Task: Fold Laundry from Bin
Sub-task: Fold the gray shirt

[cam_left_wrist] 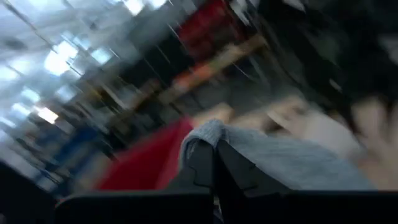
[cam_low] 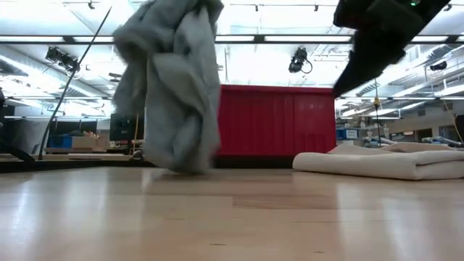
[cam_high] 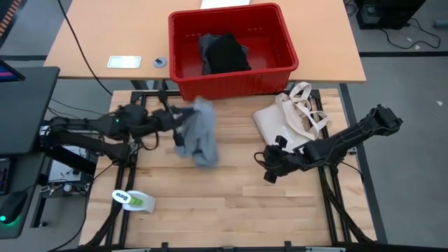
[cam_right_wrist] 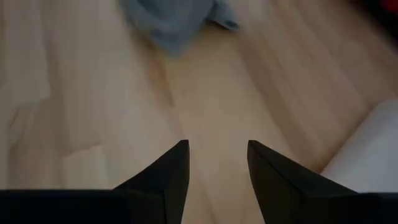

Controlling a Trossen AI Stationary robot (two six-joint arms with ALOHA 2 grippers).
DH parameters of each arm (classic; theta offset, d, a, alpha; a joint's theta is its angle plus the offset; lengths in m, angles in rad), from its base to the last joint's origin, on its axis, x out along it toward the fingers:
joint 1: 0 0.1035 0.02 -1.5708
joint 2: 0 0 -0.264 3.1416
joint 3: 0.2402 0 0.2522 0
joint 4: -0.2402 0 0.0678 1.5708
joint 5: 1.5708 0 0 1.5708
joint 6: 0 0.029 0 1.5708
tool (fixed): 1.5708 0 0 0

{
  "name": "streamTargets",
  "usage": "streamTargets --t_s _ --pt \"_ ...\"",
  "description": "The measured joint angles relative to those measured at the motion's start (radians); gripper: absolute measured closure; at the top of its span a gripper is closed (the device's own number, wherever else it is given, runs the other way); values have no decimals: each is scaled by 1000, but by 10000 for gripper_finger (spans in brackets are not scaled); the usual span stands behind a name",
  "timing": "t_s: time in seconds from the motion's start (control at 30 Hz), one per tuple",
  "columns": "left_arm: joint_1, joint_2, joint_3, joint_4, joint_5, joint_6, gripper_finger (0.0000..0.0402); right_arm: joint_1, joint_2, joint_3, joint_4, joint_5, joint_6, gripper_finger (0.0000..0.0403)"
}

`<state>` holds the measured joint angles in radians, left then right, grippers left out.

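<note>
**Grey T-shirt lifted over the wooden table**

My left gripper (cam_high: 183, 124) is clamped tight on the light grey T-shirt (cam_high: 201, 133), which hangs bunched with its lowest folds at or just above the pale wooden tabletop (cam_high: 231, 196). My right gripper (cam_high: 269, 170) waits above the boards beside the cream canvas tote bag (cam_high: 283, 119), fingers parted and holding nothing. The red bin (cam_high: 231, 77) stands on the far table, a black garment (cam_high: 227, 52) inside it. A white container lies near my left edge. Beyond, ceiling light strips glow over a workshop room.
</note>
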<state>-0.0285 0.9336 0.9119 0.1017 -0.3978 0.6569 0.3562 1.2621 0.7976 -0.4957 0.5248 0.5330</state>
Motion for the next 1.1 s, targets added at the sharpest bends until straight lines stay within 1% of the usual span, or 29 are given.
streamTargets --t_s 0.1,0.17,0.23,0.3,0.33,0.37,0.4,0.53,0.63,0.67,0.77,0.9,1.0,1.1 --pt "-9 -2 0 123 7 83 398 -22 0 1 9 53 -30 233" --pt "-18 -2 0 150 40 118 396 -33 0 1 10 110 -48 233" --pt "-20 -2 1 96 156 110 396 -44 0 1 13 150 -67 233" --pt "-21 -2 1 -38 335 62 397 -53 0 1 29 162 -85 233" --pt "-21 0 0 -112 422 22 397 -55 0 1 38 153 -95 233" --pt "-19 7 0 -182 486 -23 397 -57 0 1 49 137 -106 233" --pt "-16 24 0 -239 517 -72 397 -59 0 1 61 115 -110 233" --pt "-13 117 -7 -420 514 -303 396 -65 0 0 110 26 -126 233" --pt "-20 211 -5 -425 511 -409 386 -65 1 0 143 -35 -151 233" --pt "-27 244 -5 -422 496 -435 378 -66 1 0 160 -53 -162 233" --pt "-47 341 -3 -373 484 -440 334 -66 1 0 195 -87 -189 233" --pt "-83 446 -3 -270 483 -432 241 -66 1 0 205 -125 -196 233" --pt "-112 477 -3 -244 499 -397 171 -66 9 0 209 -178 -196 233" --pt "-134 467 -3 -251 498 -387 121 -57 60 1 246 -186 -206 233"
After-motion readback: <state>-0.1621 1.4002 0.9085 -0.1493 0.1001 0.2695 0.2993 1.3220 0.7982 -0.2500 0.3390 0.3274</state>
